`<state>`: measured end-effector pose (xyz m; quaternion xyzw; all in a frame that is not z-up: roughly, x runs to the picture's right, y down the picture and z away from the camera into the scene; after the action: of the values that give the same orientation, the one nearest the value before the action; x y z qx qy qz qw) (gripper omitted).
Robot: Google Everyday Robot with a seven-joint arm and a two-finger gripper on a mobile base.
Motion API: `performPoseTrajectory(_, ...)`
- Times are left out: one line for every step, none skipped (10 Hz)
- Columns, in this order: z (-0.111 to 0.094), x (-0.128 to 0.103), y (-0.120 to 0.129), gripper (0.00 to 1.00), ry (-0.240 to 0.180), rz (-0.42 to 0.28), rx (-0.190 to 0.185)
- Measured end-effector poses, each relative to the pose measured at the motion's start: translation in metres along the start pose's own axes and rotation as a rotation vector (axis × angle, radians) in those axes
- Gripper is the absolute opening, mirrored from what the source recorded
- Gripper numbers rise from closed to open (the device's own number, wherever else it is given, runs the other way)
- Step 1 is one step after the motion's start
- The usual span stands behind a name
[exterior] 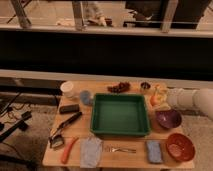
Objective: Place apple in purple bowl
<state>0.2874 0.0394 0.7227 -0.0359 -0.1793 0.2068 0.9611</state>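
End effector (161, 98) near desk (125, 159) right edge, clamped on apple (156, 100), lifted. Transport step. Next: carry toward front edge over purple bowl (168, 119), lower, release.

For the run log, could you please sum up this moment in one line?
gripper: shut on apple | position: right table edge, behind purple bowl | apple: not yet in bowl

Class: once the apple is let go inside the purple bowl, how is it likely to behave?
The apple, at the gripper just behind the purple bowl, looks round and firm, so it would probably roll. The bowl's curved wall should likely settle it in the middle.
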Motion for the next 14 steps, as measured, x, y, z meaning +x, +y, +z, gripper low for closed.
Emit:
performPoseTrajectory(0.000, 0.000, 0.000, 0.14, 0.001, 0.000, 0.001)
performPoseTrajectory(-0.001, 0.001, 0.000, 0.14, 0.001, 0.001, 0.001)
performPoseTrajectory(-0.001, 0.001, 0.000, 0.14, 0.001, 0.001, 0.001)
performPoseTrajectory(-0.001, 0.001, 0.000, 0.14, 0.001, 0.001, 0.001)
performPoseTrajectory(-0.001, 0.001, 0.000, 0.14, 0.002, 0.001, 0.001)
performPoseTrajectory(-0.001, 0.003, 0.000, 0.14, 0.005, 0.005, 0.003)
performPoseTrajectory(-0.002, 0.007, 0.000, 0.14, 0.015, 0.021, 0.010)
performPoseTrajectory(-0.005, 0.017, -0.003, 0.14, 0.028, 0.043, 0.019)
performPoseTrajectory(-0.010, 0.029, -0.006, 0.14, 0.036, 0.066, 0.024)
performPoseTrajectory(-0.016, 0.042, -0.008, 0.14, 0.046, 0.090, 0.027)
performPoseTrajectory(-0.022, 0.056, -0.008, 0.14, 0.059, 0.110, 0.028)
performPoseTrajectory(-0.028, 0.069, -0.005, 0.14, 0.075, 0.138, 0.031)
performPoseTrajectory(-0.029, 0.076, -0.003, 0.14, 0.085, 0.155, 0.029)
performPoseTrajectory(-0.029, 0.079, 0.000, 0.14, 0.090, 0.162, 0.024)
